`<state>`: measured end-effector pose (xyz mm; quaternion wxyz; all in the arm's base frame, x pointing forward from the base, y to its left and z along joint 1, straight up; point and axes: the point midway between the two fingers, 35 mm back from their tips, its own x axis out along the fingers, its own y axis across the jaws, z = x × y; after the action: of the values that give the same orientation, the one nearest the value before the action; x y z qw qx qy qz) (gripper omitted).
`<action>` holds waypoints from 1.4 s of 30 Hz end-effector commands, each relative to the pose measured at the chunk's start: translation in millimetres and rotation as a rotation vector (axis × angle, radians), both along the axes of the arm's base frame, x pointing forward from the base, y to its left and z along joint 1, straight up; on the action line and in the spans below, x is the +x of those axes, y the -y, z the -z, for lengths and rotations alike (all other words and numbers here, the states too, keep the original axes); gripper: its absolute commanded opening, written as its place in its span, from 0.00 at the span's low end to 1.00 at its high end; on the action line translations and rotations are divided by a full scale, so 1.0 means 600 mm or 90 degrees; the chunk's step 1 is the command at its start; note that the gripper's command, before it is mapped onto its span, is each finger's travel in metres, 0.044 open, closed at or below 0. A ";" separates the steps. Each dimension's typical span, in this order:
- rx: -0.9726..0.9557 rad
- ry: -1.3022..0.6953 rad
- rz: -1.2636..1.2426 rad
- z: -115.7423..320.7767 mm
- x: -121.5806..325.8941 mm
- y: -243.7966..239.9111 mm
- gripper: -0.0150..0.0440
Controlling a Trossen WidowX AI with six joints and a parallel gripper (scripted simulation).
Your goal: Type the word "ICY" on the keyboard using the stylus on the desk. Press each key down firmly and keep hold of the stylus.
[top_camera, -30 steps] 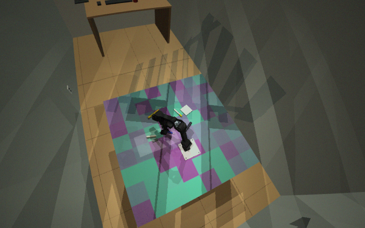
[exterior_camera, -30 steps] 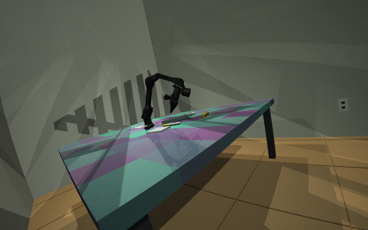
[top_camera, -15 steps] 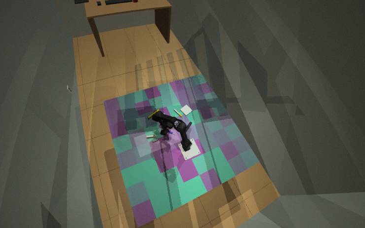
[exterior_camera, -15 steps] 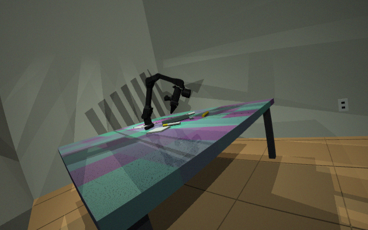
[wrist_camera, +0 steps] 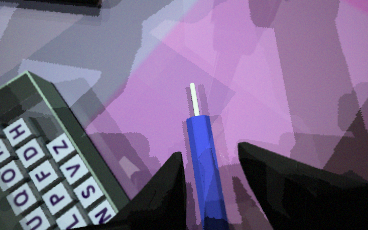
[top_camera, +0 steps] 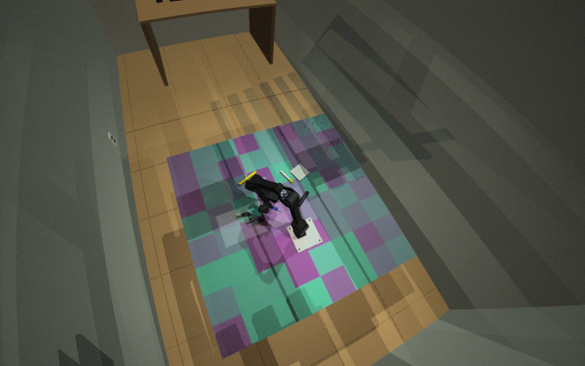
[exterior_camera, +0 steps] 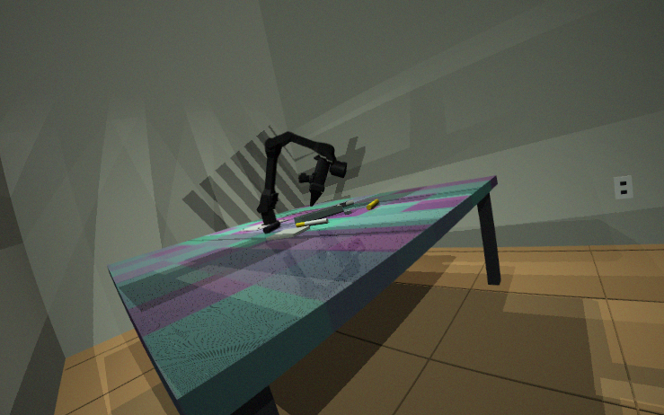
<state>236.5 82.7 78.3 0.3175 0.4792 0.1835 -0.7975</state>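
Overhead, my gripper [top_camera: 262,218] [exterior_camera: 314,200] [wrist_camera: 210,154] is near the blue stylus [top_camera: 275,207] [wrist_camera: 200,145] on the patchwork desk [top_camera: 331,291] [exterior_camera: 323,314] [wrist_camera: 265,75]. From outside, my fingertips point downward above the desk, near the keyboard [exterior_camera: 318,214] [wrist_camera: 64,120]; I can't make out the stylus. At my wrist, my fingers stand partly open, holding nothing, with the stylus showing in the gap, its pale tip pointing away, and the keyboard's lettered keys [wrist_camera: 46,174] off to one side.

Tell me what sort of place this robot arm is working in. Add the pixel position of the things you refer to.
Probably a plain indoor room: bare grey walls, a wall outlet [top_camera: 112,138] [exterior_camera: 623,187], a tan tiled floor [top_camera: 185,118] [exterior_camera: 545,330], and a wooden desk [top_camera: 208,13] beyond the patchwork-topped table [top_camera: 331,284] [exterior_camera: 252,319].
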 end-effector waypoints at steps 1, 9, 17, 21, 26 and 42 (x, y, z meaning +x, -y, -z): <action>-0.004 -0.001 0.001 0.008 -0.001 0.002 0.51; -0.004 -0.001 0.001 0.016 -0.001 0.002 0.51; -0.004 -0.001 0.001 0.025 0.000 0.002 0.51; -0.004 -0.001 0.001 0.030 0.000 0.002 0.51; -0.004 -0.001 0.001 0.036 0.000 0.002 0.51; -0.004 -0.001 0.001 0.056 0.001 0.002 0.51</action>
<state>237.9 82.9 48.2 0.3171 0.4794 0.1830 -0.7976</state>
